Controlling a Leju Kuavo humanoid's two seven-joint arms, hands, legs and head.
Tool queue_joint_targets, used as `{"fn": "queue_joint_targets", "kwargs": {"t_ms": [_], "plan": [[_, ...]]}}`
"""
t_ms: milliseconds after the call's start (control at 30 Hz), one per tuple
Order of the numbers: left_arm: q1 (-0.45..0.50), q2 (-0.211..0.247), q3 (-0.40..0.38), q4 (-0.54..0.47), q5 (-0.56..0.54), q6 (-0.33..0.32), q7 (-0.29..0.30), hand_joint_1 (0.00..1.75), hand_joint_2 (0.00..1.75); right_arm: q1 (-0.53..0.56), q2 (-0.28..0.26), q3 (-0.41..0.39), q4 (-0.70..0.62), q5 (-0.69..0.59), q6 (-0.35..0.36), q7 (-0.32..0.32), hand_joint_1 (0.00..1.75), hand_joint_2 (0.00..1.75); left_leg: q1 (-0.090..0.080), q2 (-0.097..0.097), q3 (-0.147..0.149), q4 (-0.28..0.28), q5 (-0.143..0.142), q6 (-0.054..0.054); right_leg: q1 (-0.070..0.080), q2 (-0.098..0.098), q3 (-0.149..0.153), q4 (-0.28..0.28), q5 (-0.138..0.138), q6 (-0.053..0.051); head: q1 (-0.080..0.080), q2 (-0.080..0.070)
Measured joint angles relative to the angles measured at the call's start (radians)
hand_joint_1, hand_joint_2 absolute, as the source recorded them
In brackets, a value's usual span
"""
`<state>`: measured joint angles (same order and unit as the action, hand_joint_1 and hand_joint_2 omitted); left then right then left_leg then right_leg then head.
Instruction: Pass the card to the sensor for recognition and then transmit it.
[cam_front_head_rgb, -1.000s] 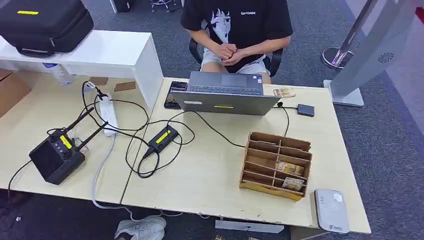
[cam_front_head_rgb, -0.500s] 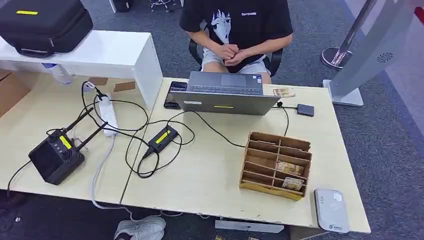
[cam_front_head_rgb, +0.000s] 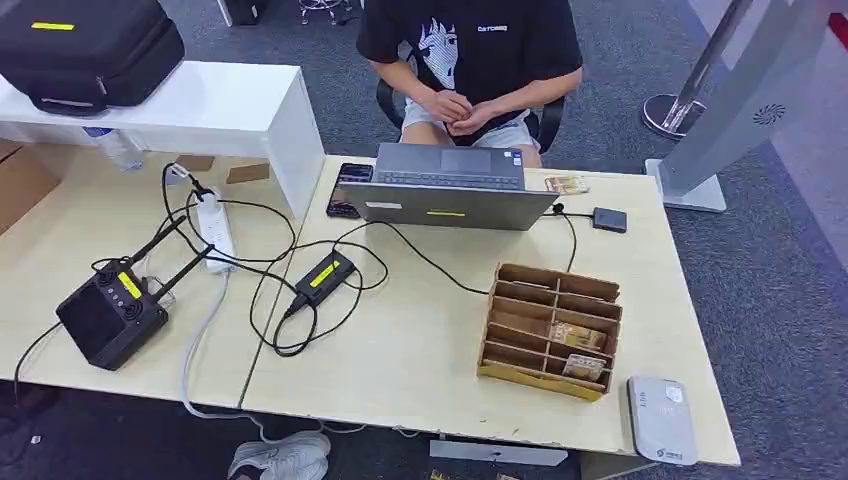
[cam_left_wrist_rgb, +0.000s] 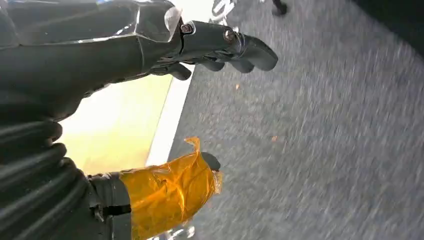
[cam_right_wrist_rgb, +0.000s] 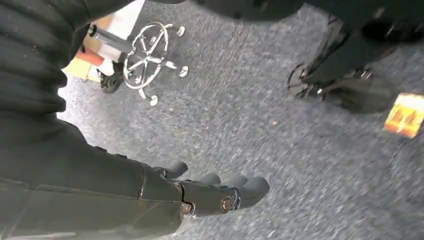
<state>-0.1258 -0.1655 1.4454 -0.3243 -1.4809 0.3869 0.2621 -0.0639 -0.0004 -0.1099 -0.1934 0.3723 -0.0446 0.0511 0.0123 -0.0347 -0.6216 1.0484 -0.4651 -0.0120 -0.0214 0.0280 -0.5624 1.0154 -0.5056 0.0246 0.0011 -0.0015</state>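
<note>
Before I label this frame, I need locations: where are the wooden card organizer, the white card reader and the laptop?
wooden card organizer (cam_front_head_rgb: 550, 330), head view, on a middle divider.
white card reader (cam_front_head_rgb: 661, 419), head view, on its top face.
laptop (cam_front_head_rgb: 450, 166), head view, on its keyboard deck.

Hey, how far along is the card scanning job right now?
Cards sit in two slots of the wooden organizer; another card lies beside the laptop. The white sensor at the table's near corner has nothing on it. The left hand and right hand hang over the carpet, holding nothing. That fits either before a pickup or after a hand-over.
</note>
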Motion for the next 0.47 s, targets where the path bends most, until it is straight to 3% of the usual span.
{"fn": "queue_joint_targets", "kwargs": {"t_ms": [133,200,233,300,367,467], "plan": [[0.000,0.022,-0.002,0.034,0.005,0.011,0.000,0.00,1.75,-0.004,0.002,0.008,0.000,0.007,-0.015,-0.003,0.00,1.75,0.000,-0.001,0.000,0.000,0.000,0.000,0.000,0.000,0.000,0.000,0.000,0.000,0.000,0.000],[0.000,0.023,-0.002,0.038,0.019,0.084,-0.007,0.00,1.75,-0.003,0.002,0.008,0.000,0.004,-0.055,-0.009,0.00,1.75,0.000,-0.001,0.000,0.000,0.000,0.000,0.000,0.000,0.000,0.000,0.000,0.000,0.000,0.000],[0.000,0.022,-0.002,0.041,0.027,0.156,-0.013,0.00,1.75,-0.003,0.002,0.008,0.000,0.001,-0.084,-0.013,0.00,1.75,0.000,0.000,0.000,0.000,0.000,0.000,0.000,0.000,0.000,0.000,0.000,0.000,0.000,0.000],[0.000,0.020,-0.002,0.048,0.035,0.242,-0.014,0.00,1.75,-0.004,0.002,0.007,0.000,-0.004,-0.114,-0.017,0.00,1.75,-0.001,0.000,0.000,0.000,0.000,0.000,-0.001,0.000,0.000,0.000,0.000,0.000,0.000,0.000],[0.000,0.020,-0.002,0.060,0.037,0.230,-0.005,0.00,1.75,-0.003,0.002,0.007,0.000,0.001,-0.108,-0.013,0.00,1.75,-0.001,-0.001,0.000,0.000,0.000,0.000,-0.001,0.000,0.000,-0.001,0.000,0.000,0.000,0.000],[0.000,0.025,-0.002,0.074,0.045,0.136,0.009,0.00,1.75,-0.003,0.002,0.008,0.000,0.014,-0.087,0.000,0.00,1.75,-0.001,0.000,0.000,0.000,0.000,0.000,-0.001,0.000,0.000,-0.001,0.000,0.000,0.000,0.000]]}}
